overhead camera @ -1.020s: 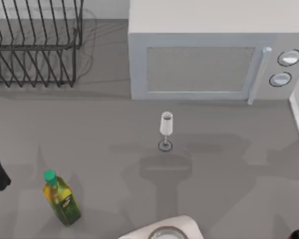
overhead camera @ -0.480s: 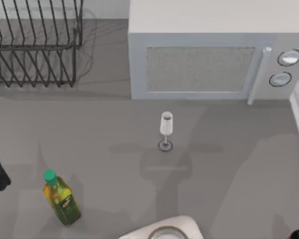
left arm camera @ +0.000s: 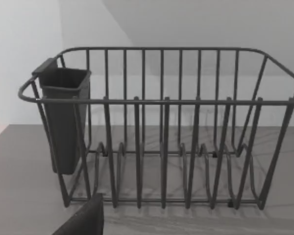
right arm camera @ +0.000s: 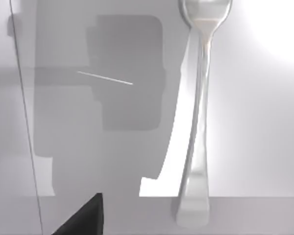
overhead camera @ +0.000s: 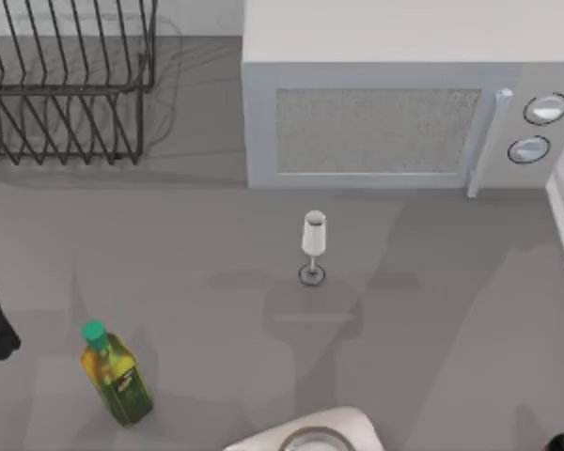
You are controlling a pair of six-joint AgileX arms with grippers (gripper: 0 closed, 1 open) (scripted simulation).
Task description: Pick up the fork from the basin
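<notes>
Fork: the fork (right arm camera: 196,122) lies flat on the pale floor of the basin (right arm camera: 264,98), handle end nearest your right wrist camera and head end farther out. Its head reads rounded here, and you cannot make out separate tines.

Right hand: a dark corner of the right hand (right arm camera: 81,218) sits at the edge of the right wrist view, with the fork's handle just beside it and off to one side. You cannot tell whether its fingers are apart or together. Nothing is gripped that you can see.

Why it hangs there: the camera looks straight down the length of the utensil, which suggests a lined-up approach over the handle before a descent. That is a judgement, not something shown.

Shadow: a blocky shadow on the basin floor lies beside the fork, so the hand is probably above the floor, not on it.

Left hand: a dark corner of the left hand (left arm camera: 83,220) faces the wire dish rack (left arm camera: 161,132) and its dark cutlery holder (left arm camera: 63,117), well away from the basin. It looks parked; its fingers cannot be judged.

Tabletop: the tabletop (overhead camera: 451,310) carries a wine glass (overhead camera: 313,246), upright, with a green-capped oil bottle (overhead camera: 117,376) and a microwave (overhead camera: 395,103).

Progress: the fork is not yet lifted.
</notes>
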